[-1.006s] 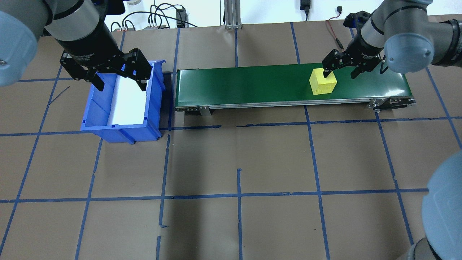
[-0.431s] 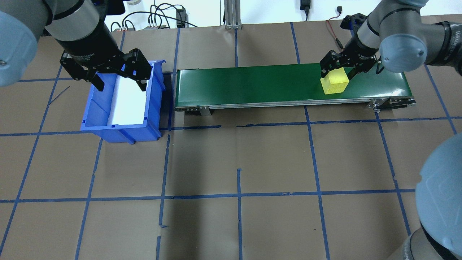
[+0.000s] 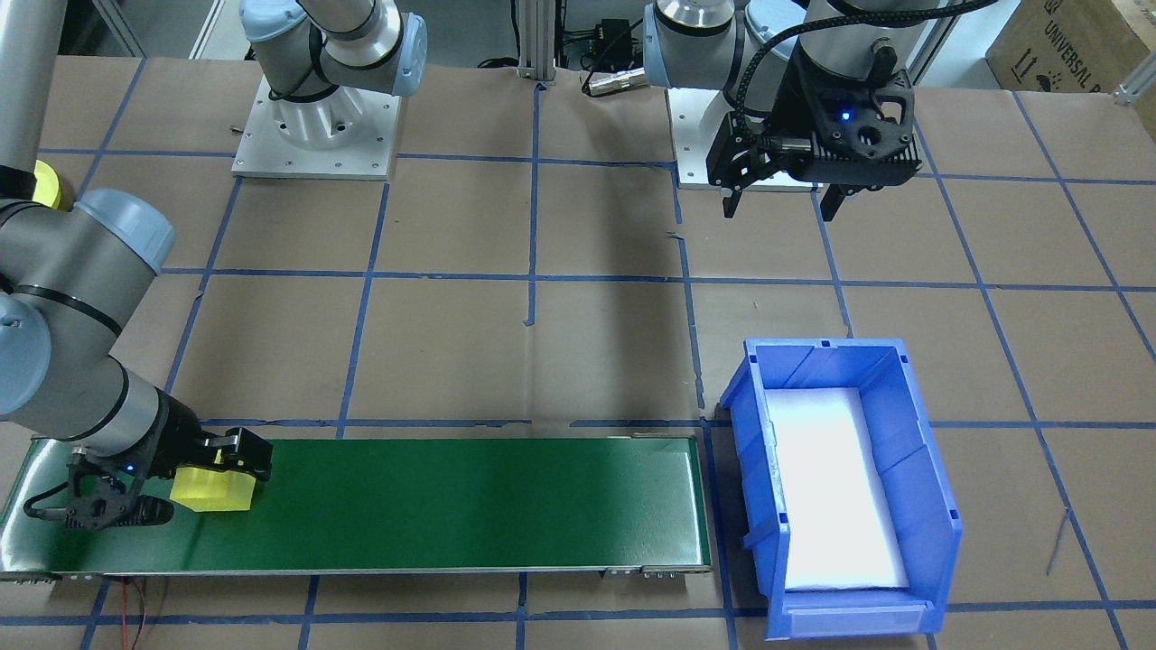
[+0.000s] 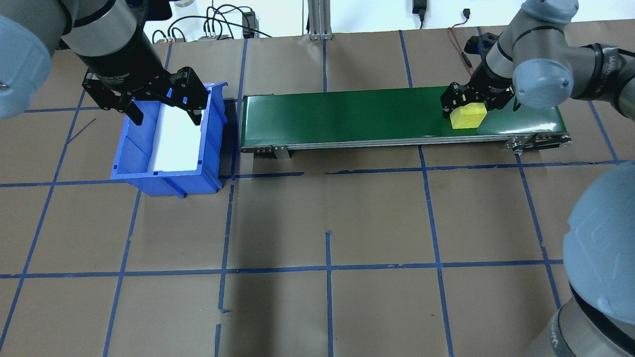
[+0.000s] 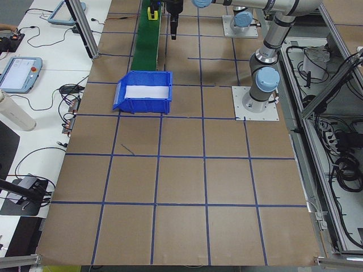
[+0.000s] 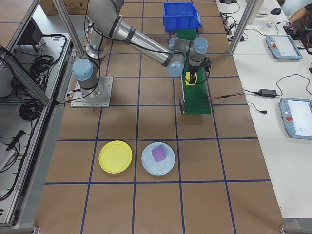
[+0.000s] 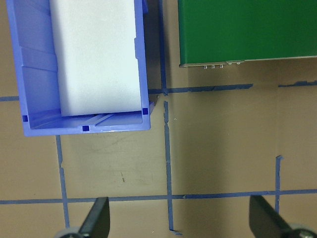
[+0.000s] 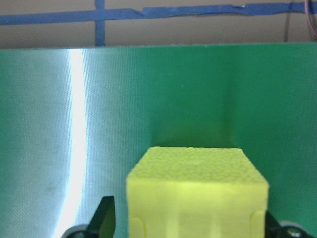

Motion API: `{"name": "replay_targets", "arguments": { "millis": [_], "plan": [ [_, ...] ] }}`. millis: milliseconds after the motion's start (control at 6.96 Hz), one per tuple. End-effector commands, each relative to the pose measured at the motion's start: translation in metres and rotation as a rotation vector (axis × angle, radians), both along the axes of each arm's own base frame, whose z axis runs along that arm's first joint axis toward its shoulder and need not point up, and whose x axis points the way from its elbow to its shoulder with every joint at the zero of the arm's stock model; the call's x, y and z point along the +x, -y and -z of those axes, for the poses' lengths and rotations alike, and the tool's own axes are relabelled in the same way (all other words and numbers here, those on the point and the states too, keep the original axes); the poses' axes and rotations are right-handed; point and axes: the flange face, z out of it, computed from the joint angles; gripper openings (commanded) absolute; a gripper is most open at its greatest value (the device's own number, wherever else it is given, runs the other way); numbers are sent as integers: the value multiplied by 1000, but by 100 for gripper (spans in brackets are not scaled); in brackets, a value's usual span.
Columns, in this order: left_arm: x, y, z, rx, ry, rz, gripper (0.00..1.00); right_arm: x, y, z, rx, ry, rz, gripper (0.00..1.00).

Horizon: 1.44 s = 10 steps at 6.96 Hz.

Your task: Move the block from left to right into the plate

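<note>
With the right end effector [image 4: 470, 100] straddling, fingers apart, the yellow block [image 4: 467, 118] at the green conveyor's [image 4: 347, 116] right end, it should centre, then close squarely.

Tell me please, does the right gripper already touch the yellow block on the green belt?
Touching, with one finger. The right wrist-mounted view shows the right gripper straddling the yellow block, with green belt visible between the block and the other finger.
</note>
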Motion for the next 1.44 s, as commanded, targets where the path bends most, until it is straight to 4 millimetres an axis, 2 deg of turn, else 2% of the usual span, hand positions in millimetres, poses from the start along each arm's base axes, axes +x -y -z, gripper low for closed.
{"name": "replay_targets", "arguments": {
  "millis": [0, 144, 287, 431, 575, 719, 862, 1006, 1150, 1293],
  "plan": [
    [0, 0, 0, 0, 0, 2, 100, -19, -5, -24, -21, -136, -81, 40],
    [1, 0, 0, -2, 0, 0, 100, -29, -15, -54, -38, -240, -148, 38],
    [1, 0, 0, 0, 0, 0, 100, -54, -29, -83, -39, -319, -177, 39],
    [1, 0, 0, 0, 0, 0, 100, -103, -43, -92, 15, -330, -183, 41],
    [1, 0, 1, 1, 0, 0, 100, -177, -66, -98, 44, -333, -197, 45],
    [1, 0, 1, 1, 0, 0, 100, -248, -96, -92, 82, -320, -201, 46],
    [1, 0, 0, 0, 0, 0, 100, -322, -139, -87, 122, -307, -186, 46],
    [0, 0, 1, 1, 0, 2, 100, -373, -186, -68, 155, -256, -153, 46],
    [1, 0, 0, -2, 0, 0, 100, -404, -230, -43, 187, -199, -114, 45],
    [0, 0, 0, 0, 0, 2, 100, -436, -278, -29, 205, -151, -60, 44]
  ]
}}
